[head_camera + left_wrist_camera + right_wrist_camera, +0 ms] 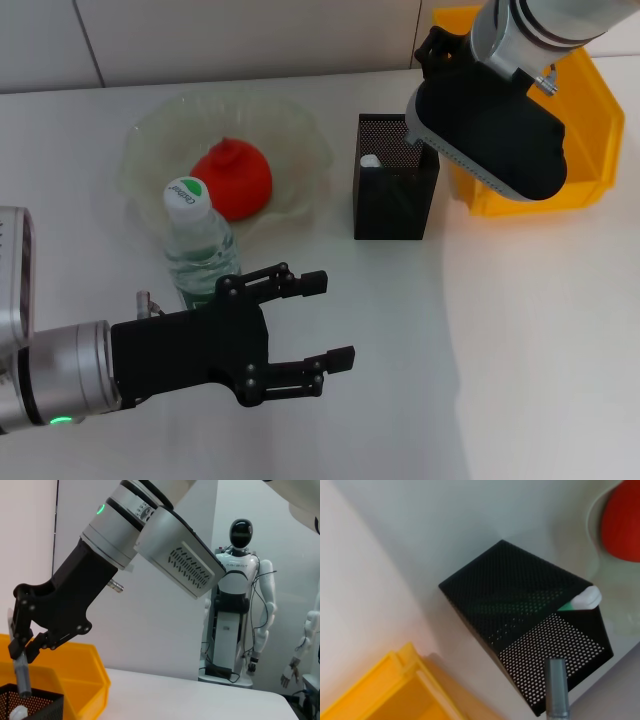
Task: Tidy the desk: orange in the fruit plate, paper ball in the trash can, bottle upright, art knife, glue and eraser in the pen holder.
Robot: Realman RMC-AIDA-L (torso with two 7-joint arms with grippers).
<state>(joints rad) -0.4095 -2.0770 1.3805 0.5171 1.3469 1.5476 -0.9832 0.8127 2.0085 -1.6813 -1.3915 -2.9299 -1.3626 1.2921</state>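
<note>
My right gripper (19, 652) is shut on a thin grey stick, the art knife (555, 687), and holds it upright with its tip just inside the top of the black mesh pen holder (395, 195). A white-and-green glue stick (582, 600) leans in a corner of the holder. The orange (232, 178) lies in the pale-green fruit plate (150, 135). The bottle (200, 245) stands upright in front of the plate. My left gripper (335, 320) is open and empty, low over the table, right of the bottle. The eraser and the paper ball are out of view.
The yellow trash can (590, 140) stands just to the right of the pen holder, partly covered by my right arm (490, 130). A white humanoid robot (240, 605) stands far beyond the table in the left wrist view.
</note>
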